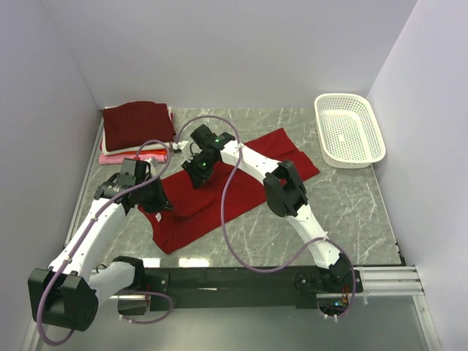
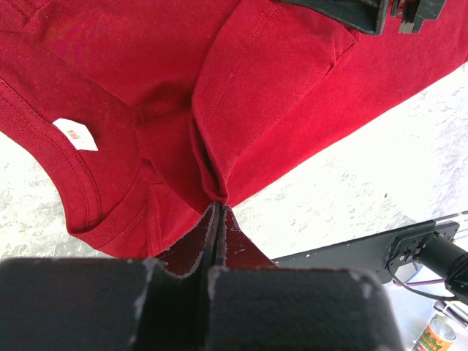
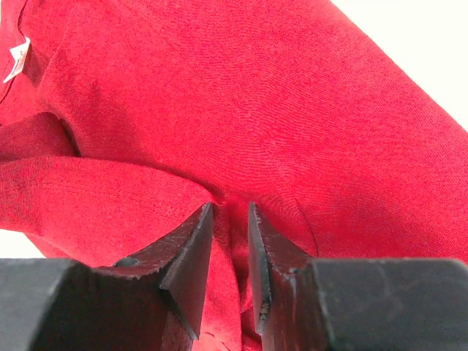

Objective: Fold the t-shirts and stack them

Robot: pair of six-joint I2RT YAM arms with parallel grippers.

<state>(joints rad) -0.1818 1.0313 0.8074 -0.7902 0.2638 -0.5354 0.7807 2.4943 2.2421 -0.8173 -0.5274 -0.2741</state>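
The bright red t-shirt (image 1: 252, 194) lies spread slantwise across the middle of the table, with its white neck label (image 2: 75, 134) facing up. My left gripper (image 2: 217, 205) is shut on a raised fold of this shirt at its near left edge, beside the collar (image 1: 157, 199). My right gripper (image 3: 230, 212) rests on the shirt's upper middle (image 1: 199, 175). Its jaws stand a little apart with a ridge of red cloth (image 3: 256, 95) between them. At the back left is a stack of folded t-shirts, dark maroon (image 1: 137, 124) on top of white and pink (image 1: 117, 155) ones.
A white perforated basket (image 1: 349, 131) stands at the back right by the wall. Walls close the table in on the left, back and right. The black base rail (image 1: 241, 278) runs along the near edge. Purple cables loop over the red shirt.
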